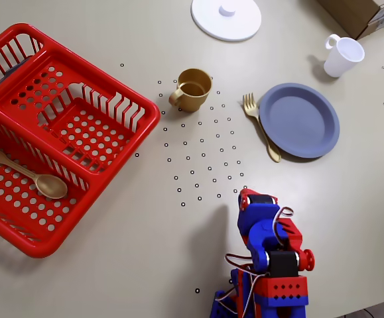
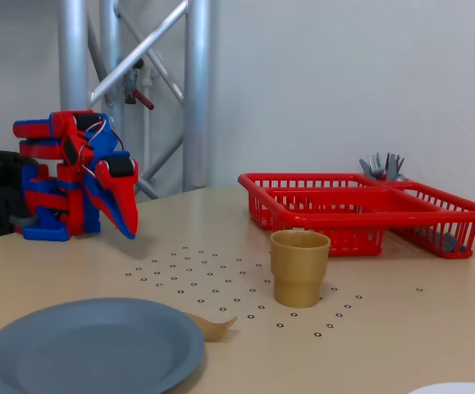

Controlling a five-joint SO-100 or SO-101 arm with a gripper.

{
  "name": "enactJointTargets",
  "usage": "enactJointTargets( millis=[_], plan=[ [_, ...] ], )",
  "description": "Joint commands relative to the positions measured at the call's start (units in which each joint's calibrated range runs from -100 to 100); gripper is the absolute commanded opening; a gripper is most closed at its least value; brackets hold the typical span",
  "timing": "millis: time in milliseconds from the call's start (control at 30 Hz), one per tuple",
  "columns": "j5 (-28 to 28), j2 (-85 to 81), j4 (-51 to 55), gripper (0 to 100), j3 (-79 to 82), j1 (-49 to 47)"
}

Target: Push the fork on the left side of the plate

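The tan fork (image 1: pixel 260 125) lies flat against the left rim of the grey-blue plate (image 1: pixel 301 119) in the overhead view, tines toward the top, handle end toward the bottom. In the fixed view only its tines (image 2: pixel 214 327) show beside the plate (image 2: pixel 89 345). My gripper (image 1: pixel 247 196) (image 2: pixel 128 231) is folded back near the arm's base, well away from the fork, pointing down at the table. Its jaws look shut, with nothing in them.
A tan cup (image 1: pixel 192 89) stands left of the fork. The red basket (image 1: pixel 52 132) with a tan spoon (image 1: pixel 29 174) fills the left side. A white lidded disc (image 1: pixel 226 16), a white mug (image 1: pixel 342 55) and a cardboard box (image 1: pixel 361 13) sit at the top.
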Motion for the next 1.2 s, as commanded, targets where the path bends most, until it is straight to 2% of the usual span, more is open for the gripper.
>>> enactJointTargets(
  millis=[0, 300, 1167],
  plan=[
    [-0.34, -0.92, 0.19, 0, 0.54, 1.0],
    [1.32, -0.92, 0.19, 0, 0.54, 0.07],
    [1.07, -0.92, 0.27, 0, 0.54, 0.07]
  ],
)
